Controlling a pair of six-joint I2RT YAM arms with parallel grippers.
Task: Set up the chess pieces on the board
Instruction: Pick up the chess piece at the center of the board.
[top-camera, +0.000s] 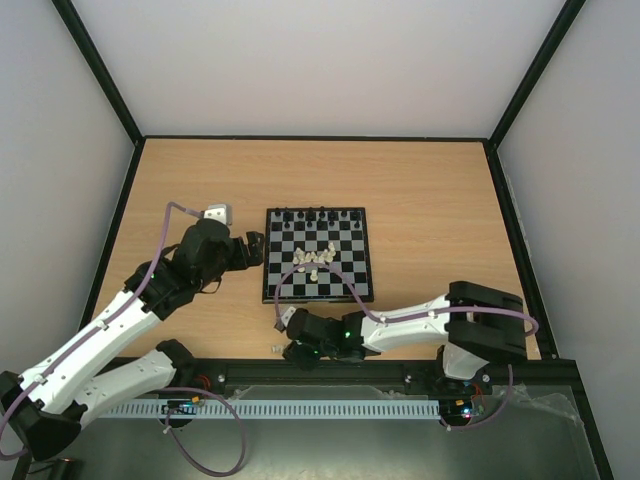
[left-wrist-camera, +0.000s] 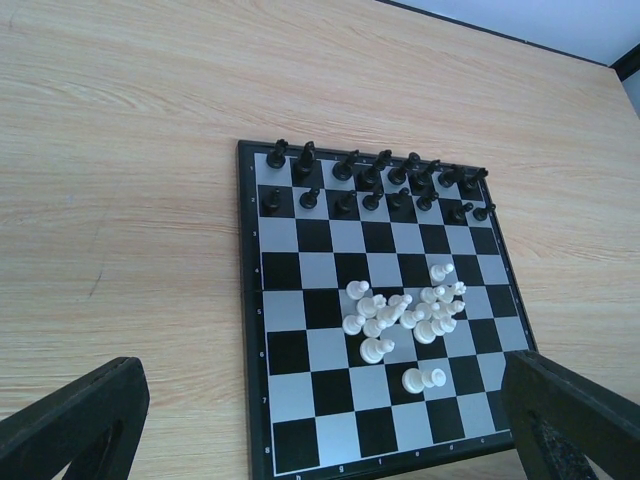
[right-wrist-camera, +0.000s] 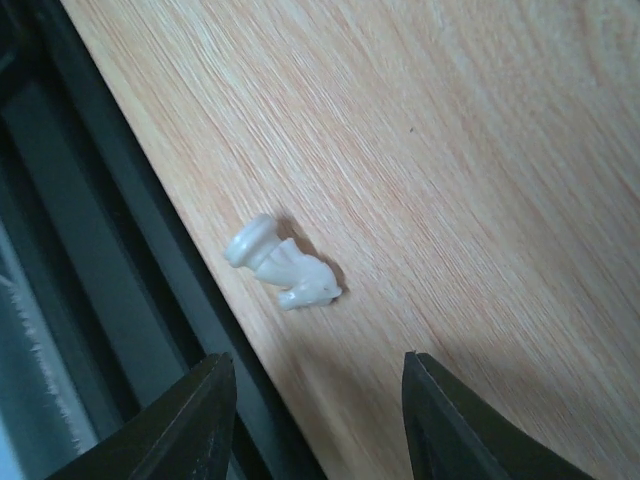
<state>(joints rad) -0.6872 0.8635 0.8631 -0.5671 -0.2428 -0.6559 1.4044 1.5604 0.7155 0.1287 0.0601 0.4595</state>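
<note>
Wooden tabletop (top-camera: 420, 190) is bearing the setup. I am reading the left gripper (top-camera: 252, 248) as wide and empty beside the board (left-wrist-camera: 300, 270), where black pieces (left-wrist-camera: 375, 185) are standing ranked and white pieces (left-wrist-camera: 405, 315) are clustering mid-board. At the right gripper (right-wrist-camera: 317, 358), jaws spread and empty, I am hovering by a toppled white knight (right-wrist-camera: 282, 264) off-board at the table's near edge. I judge retrieval is in hand: lowering, straddling and closing are next.

We see a light wood-grain laminate benchtop (top-camera: 420, 180), edged by a thin black strip (top-camera: 310, 137) along its far edge and sides. Pale grey-white panel walls (top-camera: 320, 60) rise behind the far edge and along both sides. Slanting black frame bars (top-camera: 98, 68) climb from the two far corners. A black rail (top-camera: 250, 372) runs along the near edge, with a white slotted cable duct (top-camera: 330, 409) just outside it (its teeth fine and even). Near the near right corner lies a clear plastic sheet (top-camera: 545, 400).
</note>
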